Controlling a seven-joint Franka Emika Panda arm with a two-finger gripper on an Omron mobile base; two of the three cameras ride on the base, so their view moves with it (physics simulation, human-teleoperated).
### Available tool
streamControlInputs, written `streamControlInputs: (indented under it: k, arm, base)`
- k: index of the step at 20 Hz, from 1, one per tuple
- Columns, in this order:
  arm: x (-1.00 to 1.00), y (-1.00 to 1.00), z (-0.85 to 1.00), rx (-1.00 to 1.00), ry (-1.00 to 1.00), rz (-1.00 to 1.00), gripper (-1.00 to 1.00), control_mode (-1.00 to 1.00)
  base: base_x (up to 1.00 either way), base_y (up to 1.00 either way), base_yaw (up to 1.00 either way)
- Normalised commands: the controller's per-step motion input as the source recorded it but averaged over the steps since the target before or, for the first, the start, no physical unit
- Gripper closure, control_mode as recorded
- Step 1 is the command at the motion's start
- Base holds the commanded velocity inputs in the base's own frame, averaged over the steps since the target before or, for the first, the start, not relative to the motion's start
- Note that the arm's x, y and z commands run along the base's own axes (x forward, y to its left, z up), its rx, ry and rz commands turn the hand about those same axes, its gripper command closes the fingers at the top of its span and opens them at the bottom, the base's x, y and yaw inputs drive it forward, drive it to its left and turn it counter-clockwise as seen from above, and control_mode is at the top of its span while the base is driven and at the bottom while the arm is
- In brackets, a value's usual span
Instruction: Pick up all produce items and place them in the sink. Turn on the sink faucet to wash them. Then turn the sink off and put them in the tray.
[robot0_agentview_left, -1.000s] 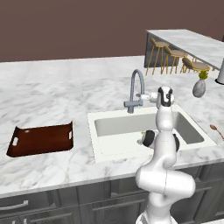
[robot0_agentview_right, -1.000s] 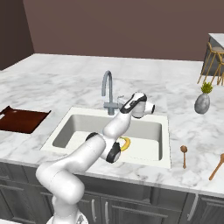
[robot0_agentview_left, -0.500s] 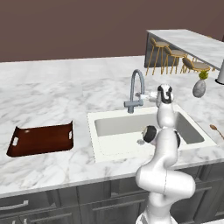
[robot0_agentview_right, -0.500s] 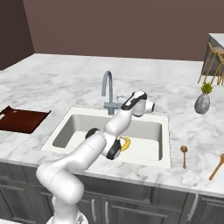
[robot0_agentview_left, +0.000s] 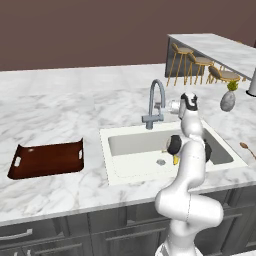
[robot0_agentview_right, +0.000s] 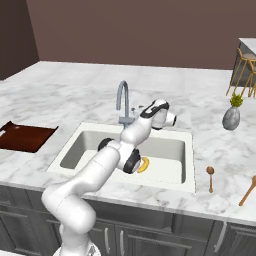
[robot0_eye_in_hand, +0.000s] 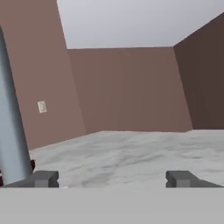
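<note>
Standing apart beside the faucet (robot0_agentview_left: 156, 102), the claw (robot0_eye_in_hand: 112, 178) holds nothing; the banana (robot0_agentview_right: 144, 165) lies in the sink (robot0_agentview_right: 90, 141).

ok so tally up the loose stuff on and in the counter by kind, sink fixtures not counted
banana: 1, in the sink
wooden tray: 1
wooden spoons: 2, right of the sink
vase with plant: 1
white canister: 1
total: 6

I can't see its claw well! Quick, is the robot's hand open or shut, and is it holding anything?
Gripper: open, fingertips wide apart, holding nothing, beside the faucet.
</note>
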Motion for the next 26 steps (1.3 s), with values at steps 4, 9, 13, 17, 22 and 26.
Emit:
streamControlInputs:
  k: [4, 9, 13, 17, 22, 26]
  arm:
    - [0.09, -0.24, 0.37, 0.00, -0.03, 0.11, -1.00, -1.00]
    - [-0.06, -0.47, 0.17, -0.01, -0.04, 0.10, -1.00, -1.00]
    - [-0.44, -0.51, 0.00, 0.00, -0.11, 0.09, -1.00, -1.00]
    - [-0.74, -0.41, 0.05, 0.00, -0.18, 0.07, -1.00, -1.00]
    - [-0.83, -0.26, 0.23, -0.02, -0.22, 0.05, -1.00, -1.00]
    - [-0.87, -0.12, 0.29, -0.04, -0.19, 0.02, -1.00, -1.00]
  base:
    - [0.00, 0.00, 0.00]
    - [0.00, 0.00, 0.00]
    - [0.00, 0.00, 0.00]
    - [0.00, 0.00, 0.00]
    - [0.00, 0.00, 0.00]
    - [0.00, 0.00, 0.00]
